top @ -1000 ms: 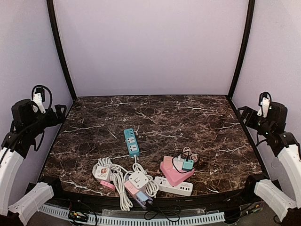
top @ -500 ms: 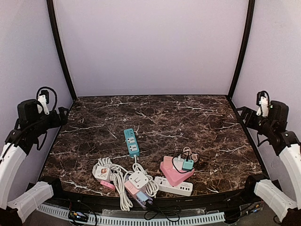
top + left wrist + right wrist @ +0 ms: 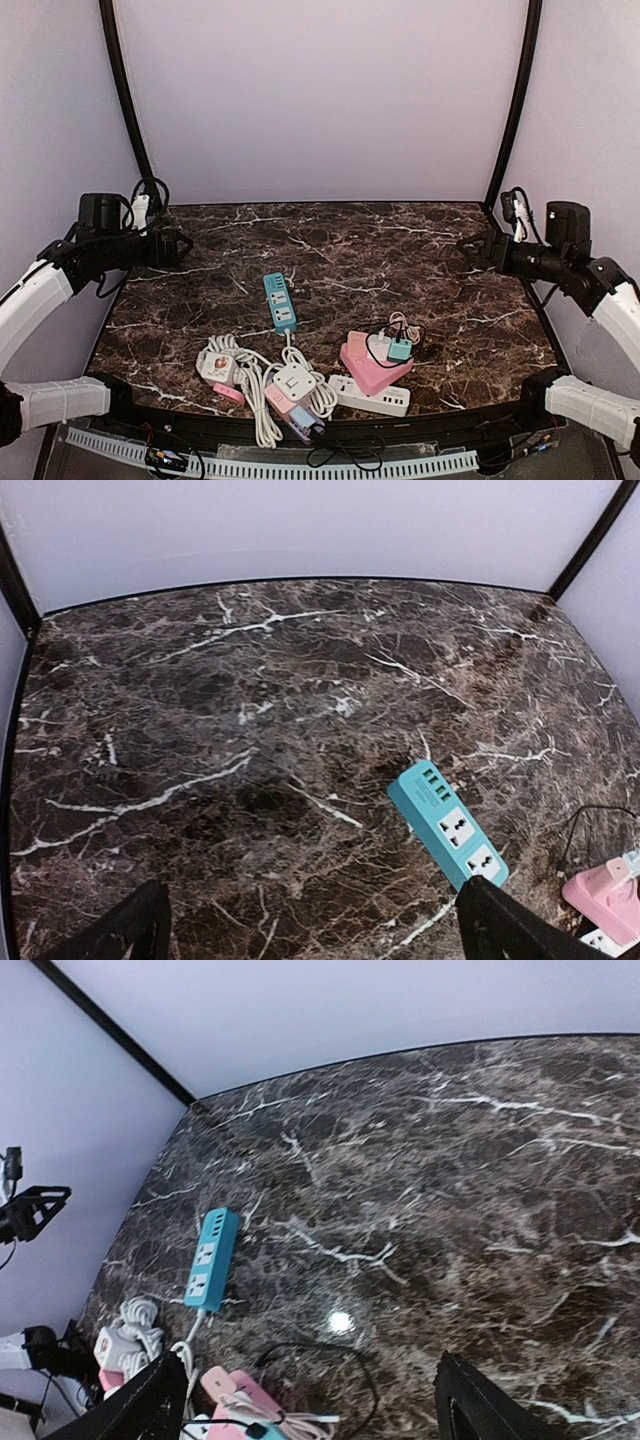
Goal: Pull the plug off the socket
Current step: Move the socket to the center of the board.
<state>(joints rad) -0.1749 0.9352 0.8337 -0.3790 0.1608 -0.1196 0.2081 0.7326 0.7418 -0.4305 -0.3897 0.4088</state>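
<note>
Plug (image 3: 399,349) sits on the pink socket (image 3: 366,372), nearer the right fingers (image 3: 470,248) than the left fingers (image 3: 178,243); both pairs gape empty.

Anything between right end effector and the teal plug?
Nothing visible. Only bare dark marble tabletop lies between the right end effector and the teal plug on the pink triangular power strip. A thin black cable loops beside the plug.

pretty clearly a robot lab booth, plain lavender panels (image 3: 320,100), black frame posts (image 3: 128,110), marble-print tabletop (image 3: 380,235), cable track (image 3: 330,468) along the front
</note>
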